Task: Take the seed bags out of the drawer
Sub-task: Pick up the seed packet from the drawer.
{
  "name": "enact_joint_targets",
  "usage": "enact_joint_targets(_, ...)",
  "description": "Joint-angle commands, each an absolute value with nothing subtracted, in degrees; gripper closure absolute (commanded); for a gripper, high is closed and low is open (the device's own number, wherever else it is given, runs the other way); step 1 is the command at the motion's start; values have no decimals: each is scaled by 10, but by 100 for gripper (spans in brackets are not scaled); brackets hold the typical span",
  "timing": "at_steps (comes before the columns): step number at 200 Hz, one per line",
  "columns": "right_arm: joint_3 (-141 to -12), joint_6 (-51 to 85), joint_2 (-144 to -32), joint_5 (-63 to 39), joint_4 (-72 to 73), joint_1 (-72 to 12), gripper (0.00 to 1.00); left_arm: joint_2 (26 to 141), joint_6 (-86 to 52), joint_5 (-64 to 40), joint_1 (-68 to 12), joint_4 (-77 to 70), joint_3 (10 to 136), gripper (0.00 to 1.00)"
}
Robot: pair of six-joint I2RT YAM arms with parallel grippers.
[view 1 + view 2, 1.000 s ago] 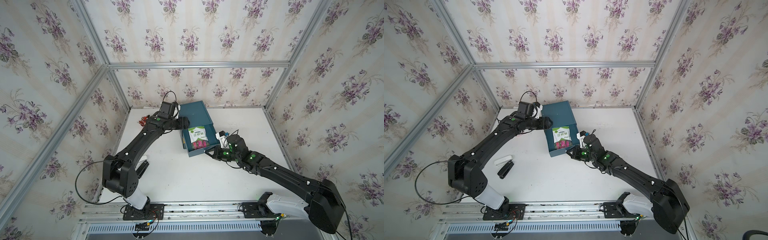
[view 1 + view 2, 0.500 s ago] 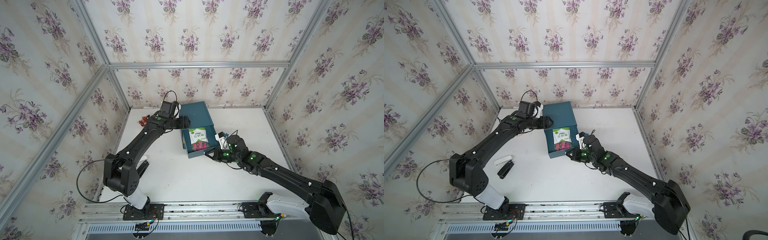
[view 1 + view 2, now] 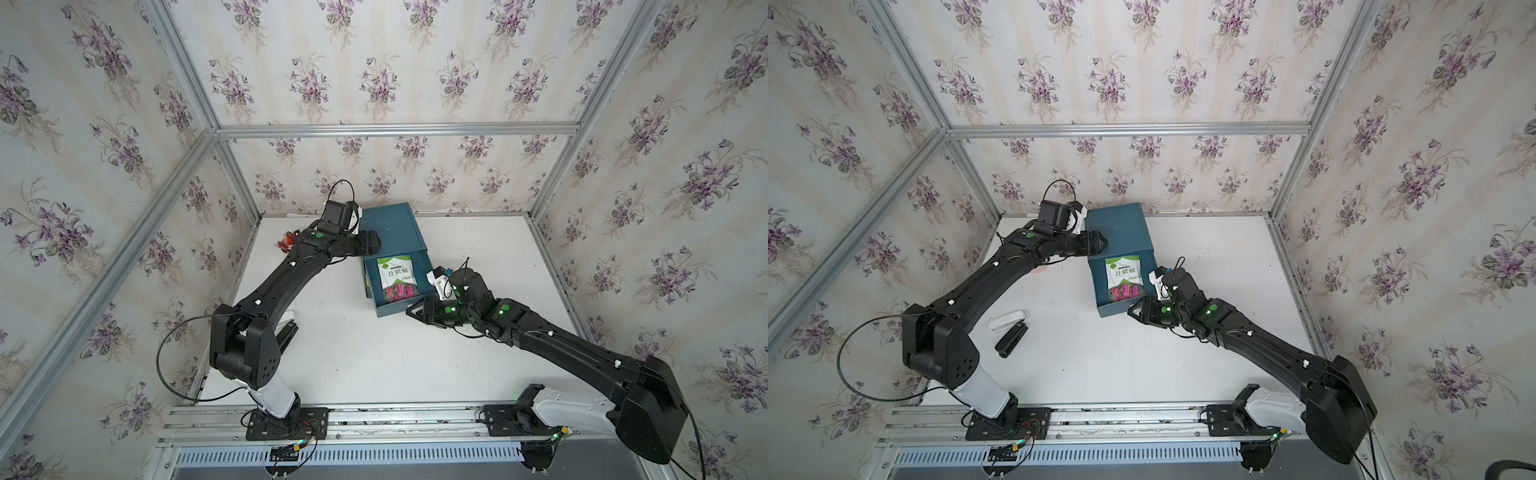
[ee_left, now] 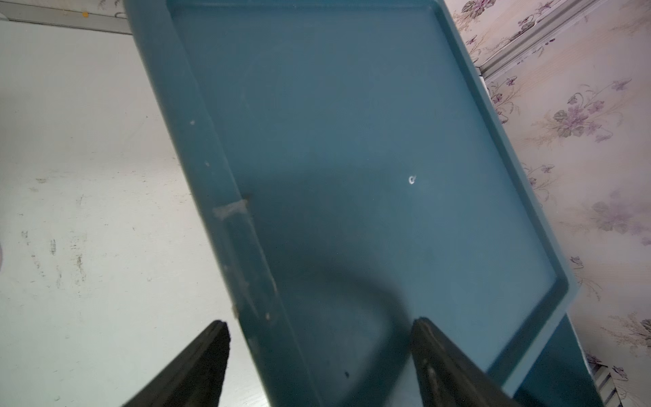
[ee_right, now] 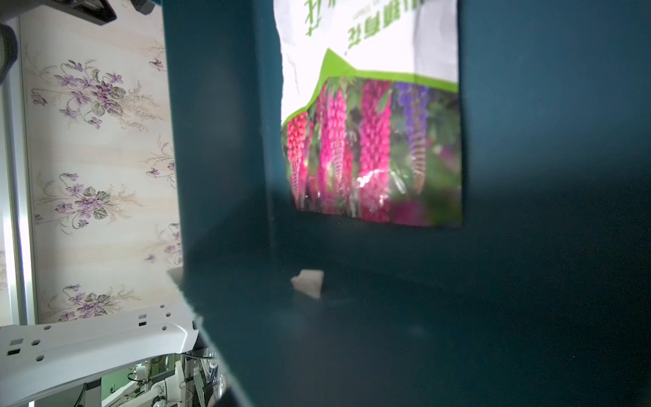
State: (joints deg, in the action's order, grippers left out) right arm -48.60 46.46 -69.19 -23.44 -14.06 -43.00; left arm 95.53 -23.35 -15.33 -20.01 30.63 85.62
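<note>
Seed bag: flat in open drawer, long axis front-to-back.
Right gripper: nearer, outside drawer's front corner; I cannot tell its jaws.
Left gripper: released, straddling cabinet edge.

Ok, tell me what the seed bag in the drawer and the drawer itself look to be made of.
Seed bag: likely thin plastic film, glossy; a bright glare spot sits on the flower photo and the sheet is creased.
Drawer: dark teal, matte, no glare; its corner edge looks ragged in the right wrist view, so maybe coated board, though painted metal or plastic stays possible.
</note>
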Motion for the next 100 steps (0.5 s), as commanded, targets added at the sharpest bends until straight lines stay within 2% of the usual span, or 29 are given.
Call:
enact_joint_targets(1,-513,438,-684,-226,-203,-431,45,958,-223,-138,-200,356,858,16)
enact_joint_targets(66,-650,387,-681,-235,-366,-430,27,941,-229,-156,-200,368,854,16)
enact_joint_targets(100,-734,351,-731,-228,-406,-413,25,926,-244,-170,-200,373,840,17)
